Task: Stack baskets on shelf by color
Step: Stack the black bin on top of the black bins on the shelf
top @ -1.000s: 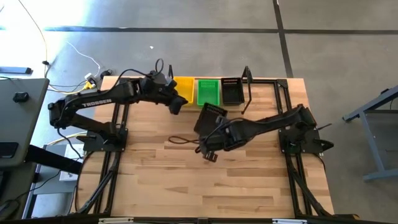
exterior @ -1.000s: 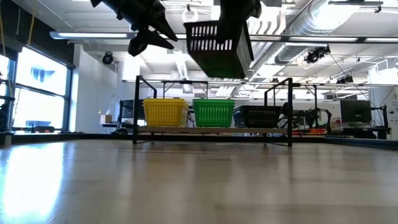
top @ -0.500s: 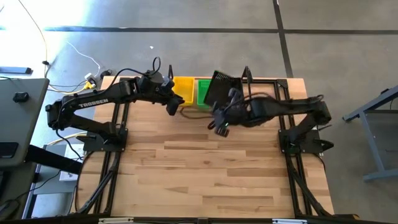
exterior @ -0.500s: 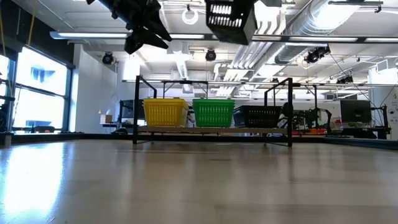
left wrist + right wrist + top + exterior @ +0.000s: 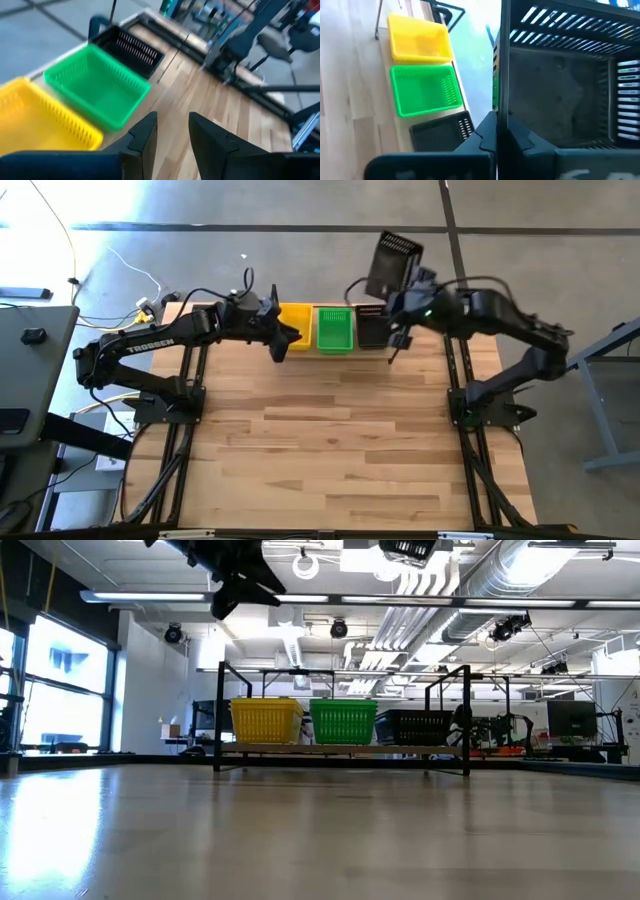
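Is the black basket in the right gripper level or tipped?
Tipped: the black basket hangs tilted from the right gripper, above the shelf.

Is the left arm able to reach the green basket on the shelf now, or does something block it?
Probably yes. The left gripper hangs open near the yellow basket, next to the green basket. The right gripper holds a black basket off to the other side.

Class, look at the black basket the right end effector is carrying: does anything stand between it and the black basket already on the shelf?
Nothing visible does. The right end effector holds the carried black basket high above the shelved black basket.
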`<state>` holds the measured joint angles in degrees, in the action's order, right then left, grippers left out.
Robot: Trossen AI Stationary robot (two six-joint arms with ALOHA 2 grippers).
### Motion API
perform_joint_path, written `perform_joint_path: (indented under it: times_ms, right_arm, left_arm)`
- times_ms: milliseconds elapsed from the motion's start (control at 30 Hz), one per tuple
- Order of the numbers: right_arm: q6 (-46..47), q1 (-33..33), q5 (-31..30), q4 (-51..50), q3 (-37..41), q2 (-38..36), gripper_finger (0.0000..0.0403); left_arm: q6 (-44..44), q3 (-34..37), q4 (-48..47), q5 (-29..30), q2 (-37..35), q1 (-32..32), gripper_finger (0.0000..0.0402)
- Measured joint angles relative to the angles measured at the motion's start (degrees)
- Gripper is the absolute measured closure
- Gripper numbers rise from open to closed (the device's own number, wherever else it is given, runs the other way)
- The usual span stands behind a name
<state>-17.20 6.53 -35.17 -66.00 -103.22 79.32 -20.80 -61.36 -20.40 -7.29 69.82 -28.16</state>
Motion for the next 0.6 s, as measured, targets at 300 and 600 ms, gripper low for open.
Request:
perform_joint_path:
  times_ms: [300, 600]
  right_arm:
    - [-12.0, 12.2, 16.2, 0.2, 0.0, -2.6, 0.0403]
    - [-13.7, 17.6, 29.2, -7.7, 0.0, 2.4, 0.0403]
  left_arm:
    - [1.0, 0.0, 7.4, 0.8, 0.0, -0.1, 0.03]
    - [1.6, 0.0, 7.0, 3.5, 0.0, -0.1, 0.03]
